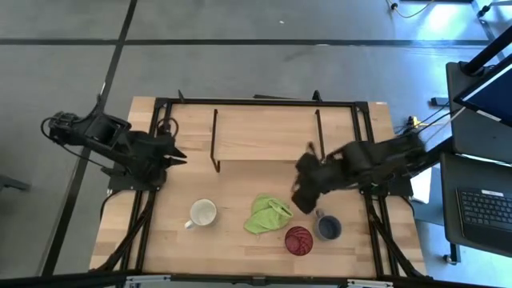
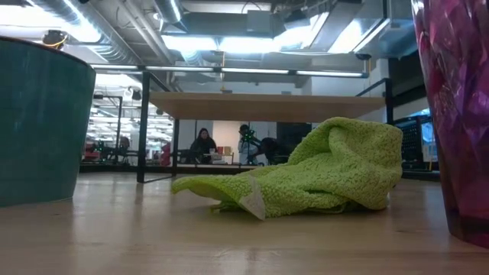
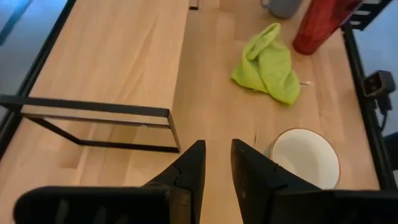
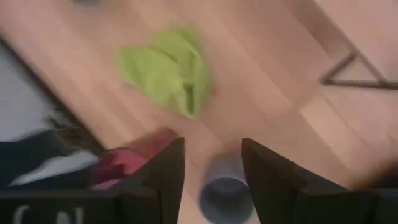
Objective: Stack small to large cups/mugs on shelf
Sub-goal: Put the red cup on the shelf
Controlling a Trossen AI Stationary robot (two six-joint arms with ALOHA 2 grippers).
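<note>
Shelf (image 1: 264, 132): light-wood board on thin black rod legs, at the far half of the tabletop (image 1: 168, 248); top bare.

Green cloth (image 1: 266, 214): crumpled, on the tabletop just in front of the shelf; landmark for the entries below.

Cream-white mug (image 1: 203, 214): upright, mouth up, left of the cloth, well apart from it, handle toward the front left.

Red ribbed tumbler (image 1: 298, 239): upright, just right of and in front of the cloth, near it but not touching.

Grey-blue mug (image 1: 327, 228): upright, right of the tumbler, just beside it, farther from the cloth than the tumbler.

Right tool (image 4: 211, 163): above the tabletop right of the cloth, over the grey-blue mug; fingers part open either side of the mug's rim in the wrist view, gripping nothing.

Left tool (image 3: 216, 168): off the shelf's left end, well left of the cloth; fingers narrow, a slim gap between, gripping nothing.
</note>
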